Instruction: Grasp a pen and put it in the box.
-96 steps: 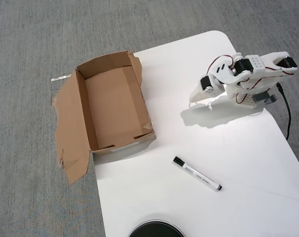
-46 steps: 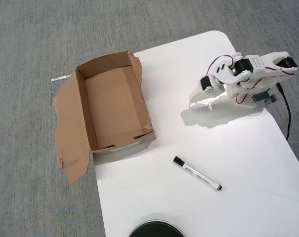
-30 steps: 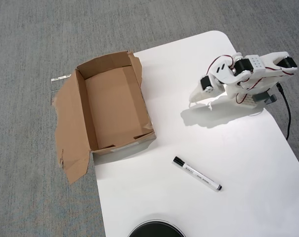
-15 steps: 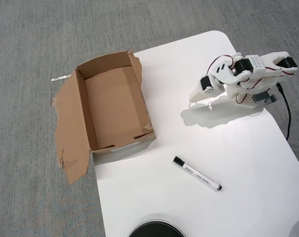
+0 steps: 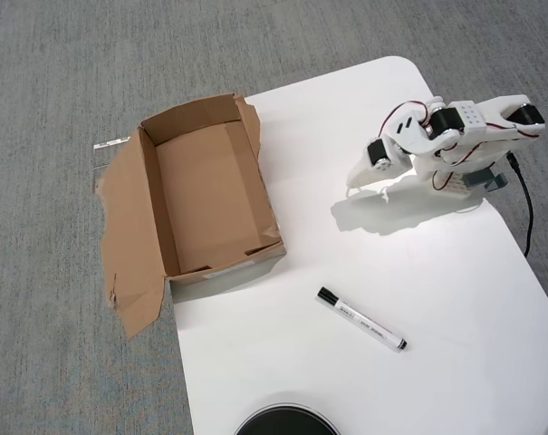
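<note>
The pen [image 5: 361, 319], a slim white marker with a black cap, lies flat on the white table [image 5: 437, 299], cap toward the upper left. The box [image 5: 206, 195] is an open brown cardboard box with ragged flaps, standing at the table's left edge with one wide flap folded out to the left; nothing lies inside it. The white arm is folded at the table's upper right, its gripper [image 5: 354, 181] pointing down-left, well above and right of the pen. Its fingers look pressed together with nothing between them.
A black round object [image 5: 285, 421] pokes in at the bottom edge. A black cable [image 5: 525, 213] runs down the right side of the table from the arm's base. Grey carpet [image 5: 56, 91] surrounds the table.
</note>
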Robot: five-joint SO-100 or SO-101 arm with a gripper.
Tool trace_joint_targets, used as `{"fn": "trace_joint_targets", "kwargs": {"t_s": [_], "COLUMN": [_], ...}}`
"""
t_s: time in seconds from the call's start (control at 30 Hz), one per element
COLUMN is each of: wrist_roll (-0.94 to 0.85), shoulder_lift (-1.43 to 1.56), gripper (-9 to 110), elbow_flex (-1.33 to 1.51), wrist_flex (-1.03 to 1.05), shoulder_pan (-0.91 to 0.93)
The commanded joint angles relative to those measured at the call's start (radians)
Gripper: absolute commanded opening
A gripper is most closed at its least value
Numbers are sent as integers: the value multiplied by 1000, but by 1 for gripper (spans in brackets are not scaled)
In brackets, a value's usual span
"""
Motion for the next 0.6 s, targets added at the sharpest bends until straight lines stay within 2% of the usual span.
{"fn": "trace_joint_targets", "kwargs": {"t_s": [0.0, 0.37, 0.57], "wrist_roll": [-1, -2, -2], "shoulder_lift": [57, 57, 58], "gripper": [1, 1, 1], "elbow_flex": [25, 18, -93], "wrist_flex": [-11, -12, -12], "shoulder_pan": [-5, 7, 7]}}
